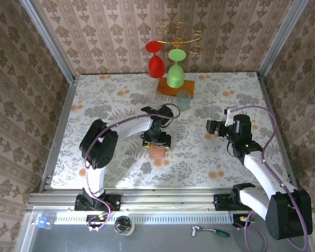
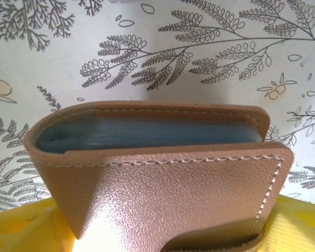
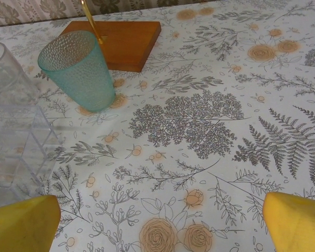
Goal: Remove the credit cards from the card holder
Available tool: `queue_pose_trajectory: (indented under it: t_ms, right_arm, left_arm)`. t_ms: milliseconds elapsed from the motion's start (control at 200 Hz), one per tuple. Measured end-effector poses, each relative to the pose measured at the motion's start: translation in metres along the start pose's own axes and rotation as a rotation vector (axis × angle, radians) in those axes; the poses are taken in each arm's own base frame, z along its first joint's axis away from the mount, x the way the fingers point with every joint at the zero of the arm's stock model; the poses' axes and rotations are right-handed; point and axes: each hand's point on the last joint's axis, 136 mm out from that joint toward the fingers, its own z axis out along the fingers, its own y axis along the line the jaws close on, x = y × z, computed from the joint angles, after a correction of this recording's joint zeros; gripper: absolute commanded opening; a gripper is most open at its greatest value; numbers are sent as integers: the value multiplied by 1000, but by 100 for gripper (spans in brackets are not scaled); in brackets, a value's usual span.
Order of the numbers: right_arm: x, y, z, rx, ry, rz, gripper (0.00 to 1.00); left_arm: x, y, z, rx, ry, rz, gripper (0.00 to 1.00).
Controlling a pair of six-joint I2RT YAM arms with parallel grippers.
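Observation:
The card holder [image 2: 168, 184] is a tan leather bifold, folded shut, with a grey-blue inner layer showing along its open edge. My left gripper [image 2: 168, 233] has it between the yellow fingers [image 2: 26, 231], which are opening. In the top view the card holder [image 1: 157, 151] sticks out of the left gripper [image 1: 156, 143] toward the near edge, at mid-table. The credit cards are hidden inside the folded holder. My right gripper [image 3: 161, 224] hovers open over bare tablecloth, and in the top view the right gripper [image 1: 212, 127] is well to the right of the holder.
A teal cup [image 3: 79, 71] and a clear plastic container [image 3: 10, 136] stand ahead-left of the right gripper. Behind them a wooden block [image 3: 123, 42] carries a gold stand with a red glass [image 1: 155, 60] and a green glass [image 1: 175, 71]. Papered walls enclose the table.

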Motion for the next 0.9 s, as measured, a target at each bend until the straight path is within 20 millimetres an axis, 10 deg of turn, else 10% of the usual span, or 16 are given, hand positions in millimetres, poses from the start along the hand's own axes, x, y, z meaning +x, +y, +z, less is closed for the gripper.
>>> queue_pose_trajectory:
  t_ms: [900]
  right_arm:
    - [3,16,0,-38,10,-28,100]
  left_arm:
    - [2,-4,2,70,-41,-52,88]
